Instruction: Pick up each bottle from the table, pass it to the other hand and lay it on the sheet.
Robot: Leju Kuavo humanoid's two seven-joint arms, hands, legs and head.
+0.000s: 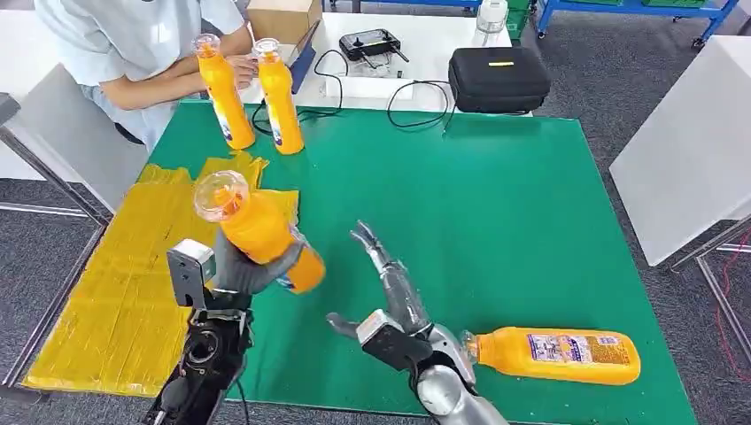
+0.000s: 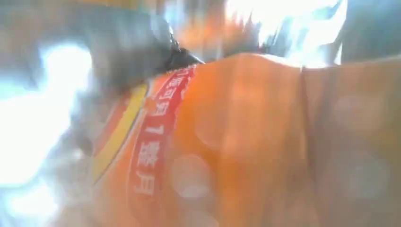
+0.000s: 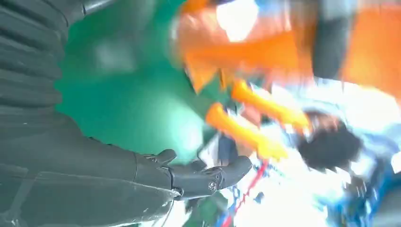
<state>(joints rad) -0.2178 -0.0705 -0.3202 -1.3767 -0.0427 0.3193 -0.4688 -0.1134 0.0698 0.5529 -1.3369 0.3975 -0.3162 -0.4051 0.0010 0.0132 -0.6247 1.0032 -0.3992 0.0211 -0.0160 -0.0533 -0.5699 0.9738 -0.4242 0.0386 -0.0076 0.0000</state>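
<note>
The left hand (image 1: pixel 237 270) grips an orange bottle (image 1: pixel 257 228) at its lower body, tilted, above the edge of the yellow sheet (image 1: pixel 106 292); the right hand (image 1: pixel 390 292) is empty, fingers spread, just beside. Held so low, the bottle could pivot and slip while being lowered. Another orange bottle (image 1: pixel 558 354) lies on the green table (image 1: pixel 496 204), two more (image 1: pixel 252 93) standing far off.

An orange bottle (image 2: pixel 265 142) sat close and blurred, its red label band (image 2: pixel 153 142) bearing white characters.
</note>
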